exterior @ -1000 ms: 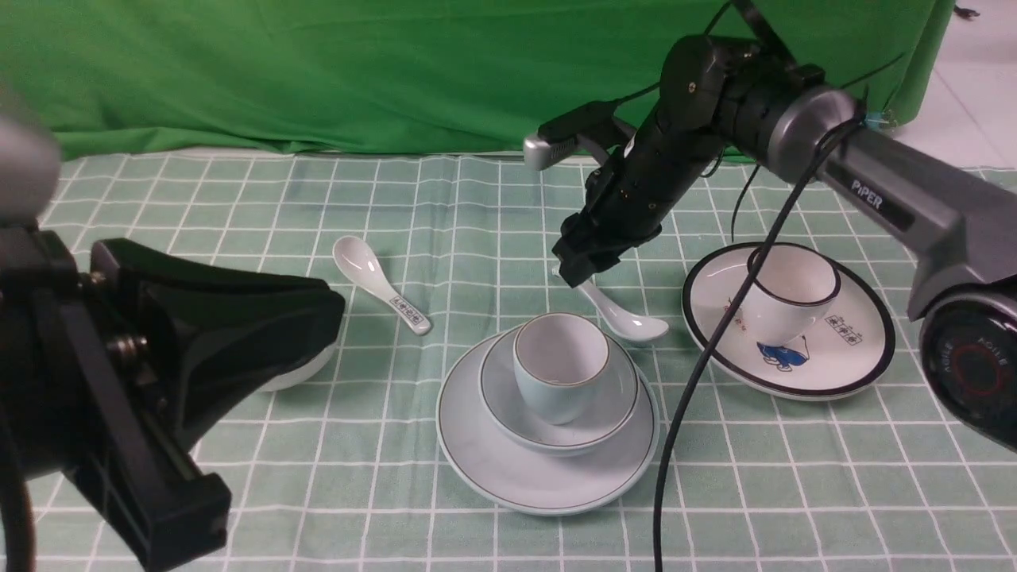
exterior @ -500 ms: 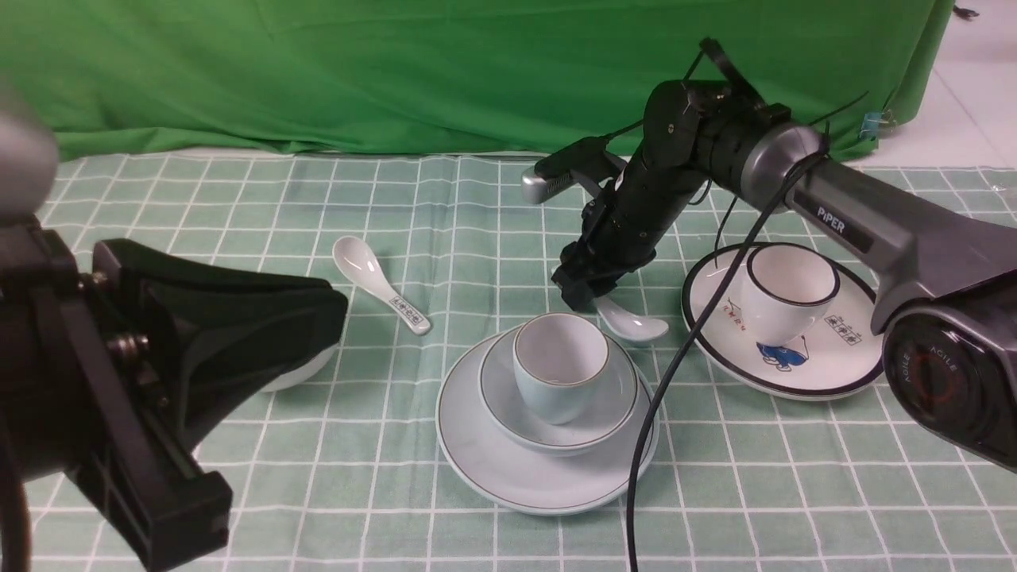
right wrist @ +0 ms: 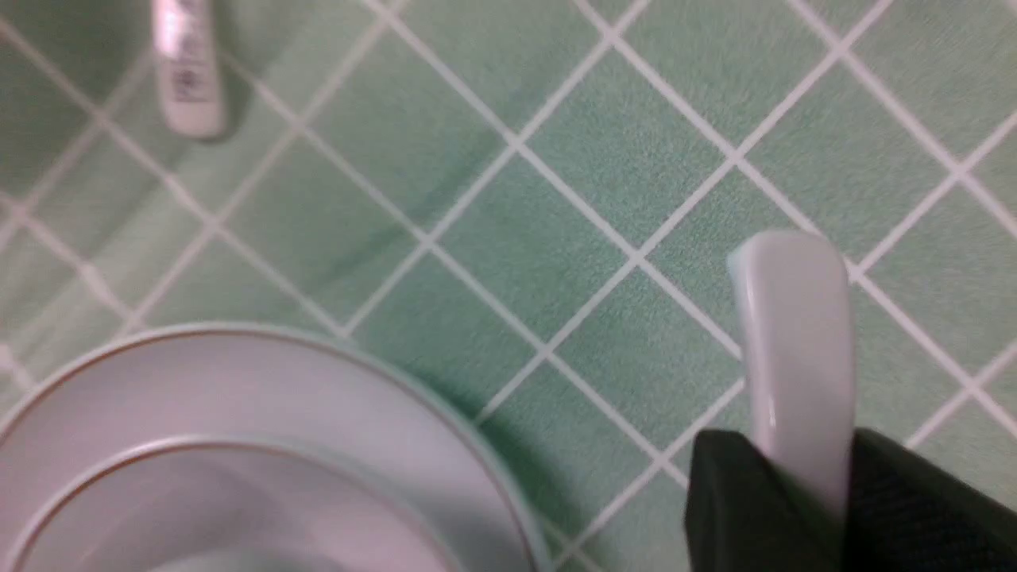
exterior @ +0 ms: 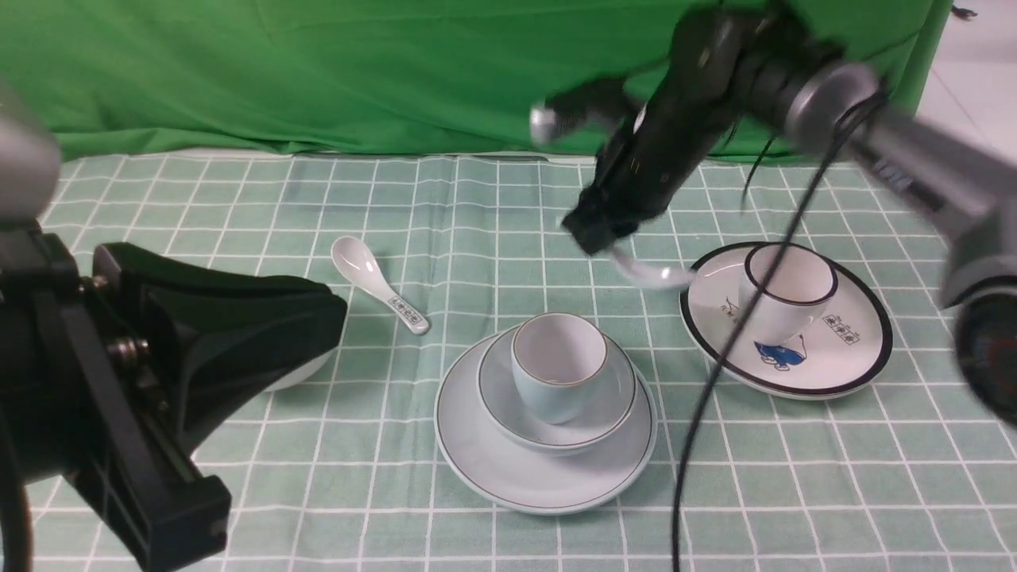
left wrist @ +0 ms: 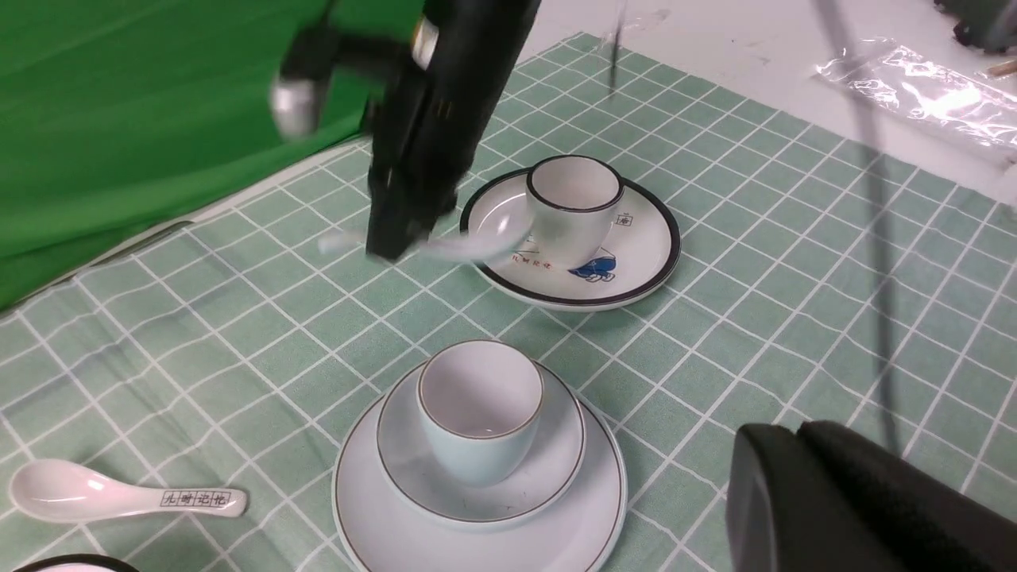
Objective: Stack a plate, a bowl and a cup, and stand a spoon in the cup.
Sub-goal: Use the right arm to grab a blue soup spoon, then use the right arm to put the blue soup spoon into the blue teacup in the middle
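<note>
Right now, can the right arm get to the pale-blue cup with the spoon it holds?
Probably yes: the right hand holds the spoon lifted, and nothing covers the cup.

looked like a robotics lab set up for filming, not a home kitchen. judged so from a green backdrop cloth (exterior: 318, 71) hung behind like a studio screen, a green checked tablecloth (exterior: 238, 199) spread as a staged tabletop, bare whitish floor (left wrist: 715, 32) beyond its edge with crumpled clear plastic (left wrist: 922, 87) lying there, and a loose black cable (exterior: 707, 397) trailing from a grey robot arm (exterior: 914, 159).
</note>
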You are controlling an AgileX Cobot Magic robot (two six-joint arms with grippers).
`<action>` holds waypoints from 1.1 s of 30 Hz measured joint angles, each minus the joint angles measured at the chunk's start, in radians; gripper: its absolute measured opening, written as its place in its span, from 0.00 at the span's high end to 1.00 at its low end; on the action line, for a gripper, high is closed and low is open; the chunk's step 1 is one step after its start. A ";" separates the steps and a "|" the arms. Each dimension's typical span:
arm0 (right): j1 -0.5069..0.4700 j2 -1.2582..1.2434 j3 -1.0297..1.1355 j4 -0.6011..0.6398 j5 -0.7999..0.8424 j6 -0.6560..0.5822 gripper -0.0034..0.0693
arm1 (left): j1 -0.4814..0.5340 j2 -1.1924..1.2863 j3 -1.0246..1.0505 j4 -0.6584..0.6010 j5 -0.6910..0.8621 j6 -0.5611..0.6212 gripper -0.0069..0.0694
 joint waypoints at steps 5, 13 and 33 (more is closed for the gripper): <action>0.028 -0.255 0.211 0.023 -0.040 -0.013 0.72 | 0.000 0.000 0.000 0.005 0.001 0.010 0.90; 0.118 -0.673 0.962 0.202 -0.755 -0.093 0.72 | 0.000 0.000 0.000 0.005 0.001 0.035 0.90; 0.343 -0.520 1.406 -0.177 -2.054 0.418 0.72 | 0.000 0.000 0.000 0.007 0.048 0.036 0.90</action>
